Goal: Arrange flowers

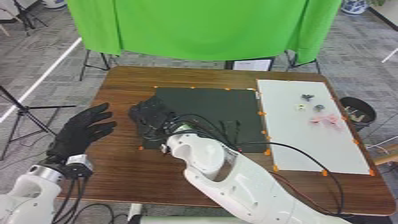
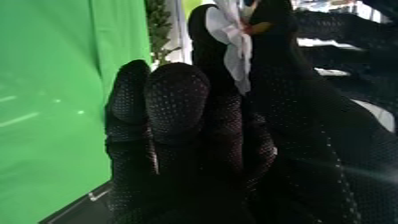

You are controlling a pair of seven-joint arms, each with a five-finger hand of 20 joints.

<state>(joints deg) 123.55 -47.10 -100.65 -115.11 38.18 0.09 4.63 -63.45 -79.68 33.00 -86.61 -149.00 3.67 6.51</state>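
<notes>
Seen from above with twelve o'clock pointing away from the robot, the right hand (image 1: 153, 117) is over the nine o'clock side of the black mat (image 1: 209, 97), and in the right wrist view it pinches a white flower (image 2: 234, 49) between thumb and finger, petals standing up out of the grip, with its other fingers fairly straight and set close together. The left hand (image 1: 80, 131) is at about nine o'clock on the brown table (image 1: 147, 182), fingers spread and nothing in them. Toward three o'clock lies the white board (image 1: 289, 145), bearing a pink piece (image 1: 326, 120) and, around eleven to twelve o'clock from it, some small pieces (image 1: 307, 96) too tiny to name surely. The step in hand looks to be carrying or presenting one bloom for the arrangement, either to place it or to pass it across, since the free hand lies so near at about nine o'clock from the holding one; which of the two, I can't tell. Whichever it is, the next move calls for turning the flower so its stem leads, bringing it to its spot or the waiting palm, and loosening the pinch only once it is supported. The petals look thin, so too firm a squeeze could crease them, while too light a one might let the bloom twist.
</notes>
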